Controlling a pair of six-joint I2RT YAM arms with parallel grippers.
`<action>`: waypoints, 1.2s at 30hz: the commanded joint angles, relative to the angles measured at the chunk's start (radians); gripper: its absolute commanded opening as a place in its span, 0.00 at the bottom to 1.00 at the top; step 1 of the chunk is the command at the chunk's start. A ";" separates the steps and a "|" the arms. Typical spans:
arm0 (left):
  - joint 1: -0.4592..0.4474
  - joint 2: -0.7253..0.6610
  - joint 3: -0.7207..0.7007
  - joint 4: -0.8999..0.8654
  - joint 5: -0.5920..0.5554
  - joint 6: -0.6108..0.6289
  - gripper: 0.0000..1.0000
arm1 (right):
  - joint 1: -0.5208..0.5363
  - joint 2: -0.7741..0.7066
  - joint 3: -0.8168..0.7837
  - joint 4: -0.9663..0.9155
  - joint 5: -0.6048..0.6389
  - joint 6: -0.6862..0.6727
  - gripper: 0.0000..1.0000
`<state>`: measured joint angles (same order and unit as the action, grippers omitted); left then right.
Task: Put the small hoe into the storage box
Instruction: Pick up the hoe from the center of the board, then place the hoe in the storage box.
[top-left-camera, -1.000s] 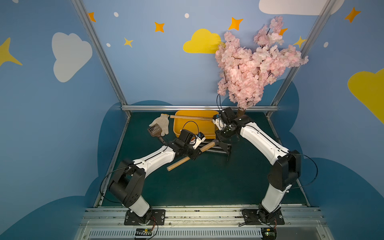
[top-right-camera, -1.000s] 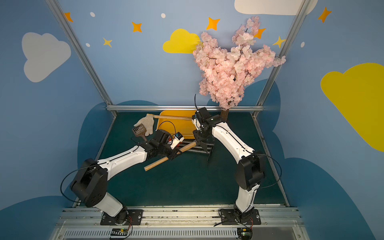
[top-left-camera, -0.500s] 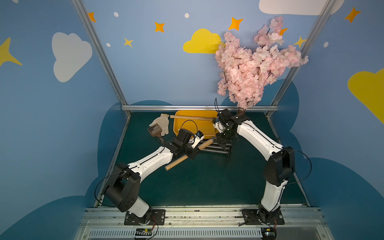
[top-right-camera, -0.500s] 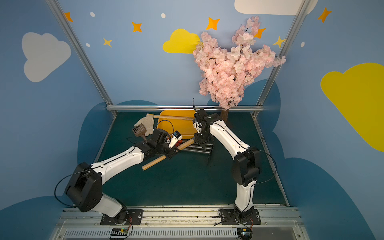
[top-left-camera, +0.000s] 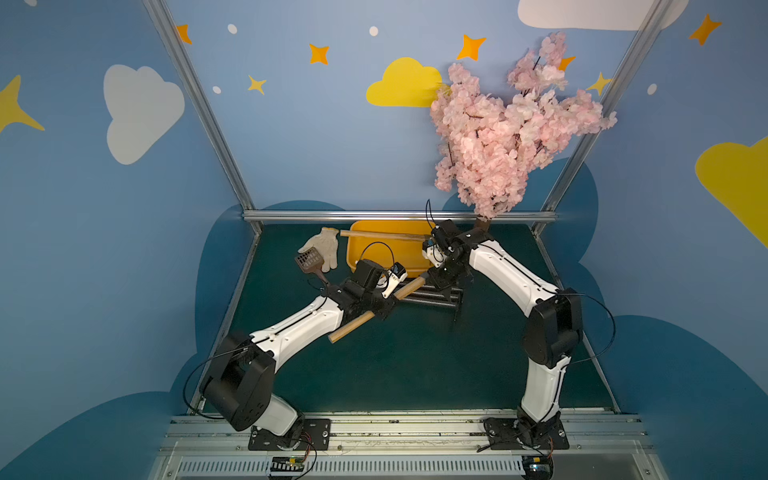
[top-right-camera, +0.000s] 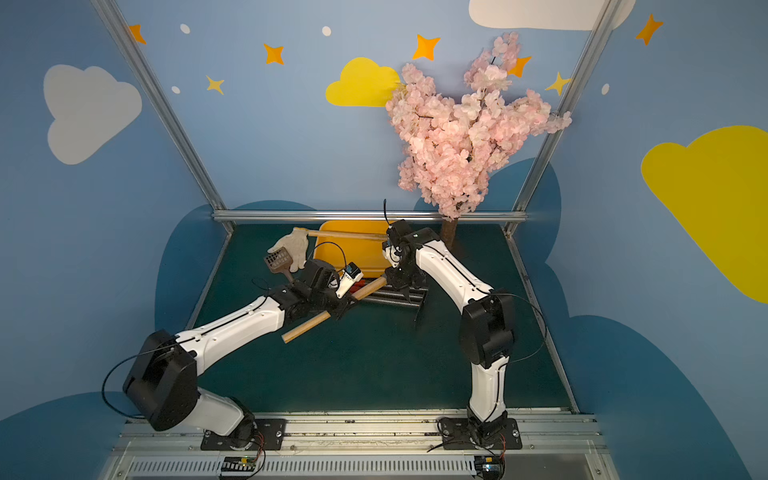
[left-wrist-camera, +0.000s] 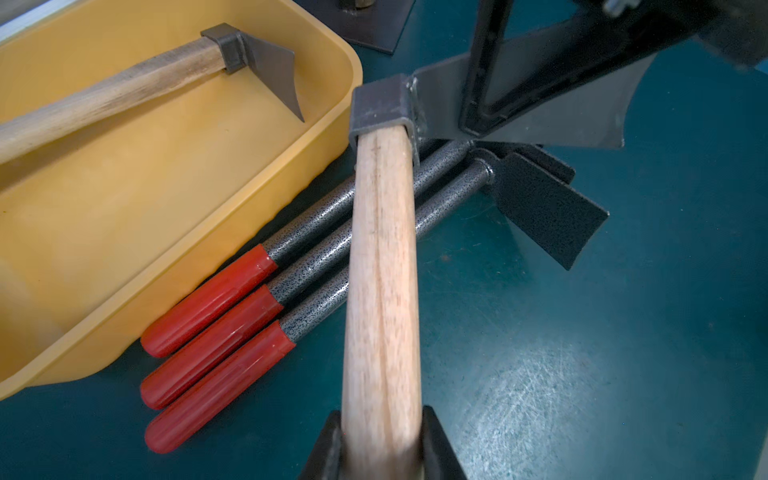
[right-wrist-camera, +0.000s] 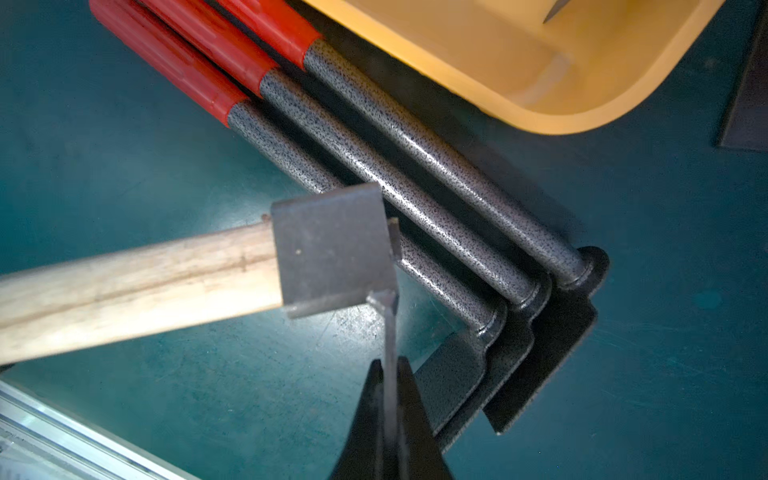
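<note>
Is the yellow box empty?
Not empty. In the left wrist view a wooden-handled hoe lies in the storage box, its metal blade down inside.

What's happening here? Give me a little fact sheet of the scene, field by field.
held tool: small hoe, wooden handle, crossing over the red-handled tools
left gripper: clamped on its handle
right gripper: pinching its blade
storage box: yellow tub, another wooden-handled hoe lying inside
beside the box: three red-handled tools, side by side on the green table
also present: white glove, brown scoop
</note>
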<state>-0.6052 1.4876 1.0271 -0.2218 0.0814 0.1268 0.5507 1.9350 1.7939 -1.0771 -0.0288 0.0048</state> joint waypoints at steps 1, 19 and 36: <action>0.014 -0.073 -0.010 0.090 -0.146 -0.065 0.45 | -0.013 0.007 0.052 0.011 0.035 0.041 0.00; 0.270 -0.447 -0.202 0.130 -0.240 -0.388 0.77 | -0.063 0.271 0.381 0.284 0.122 0.277 0.00; 0.321 -0.490 -0.203 0.098 -0.200 -0.418 0.75 | -0.121 0.473 0.562 0.322 0.132 0.390 0.00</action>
<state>-0.2897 1.0130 0.8207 -0.1093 -0.1307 -0.2817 0.4370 2.4016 2.3104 -0.8215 0.1097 0.3435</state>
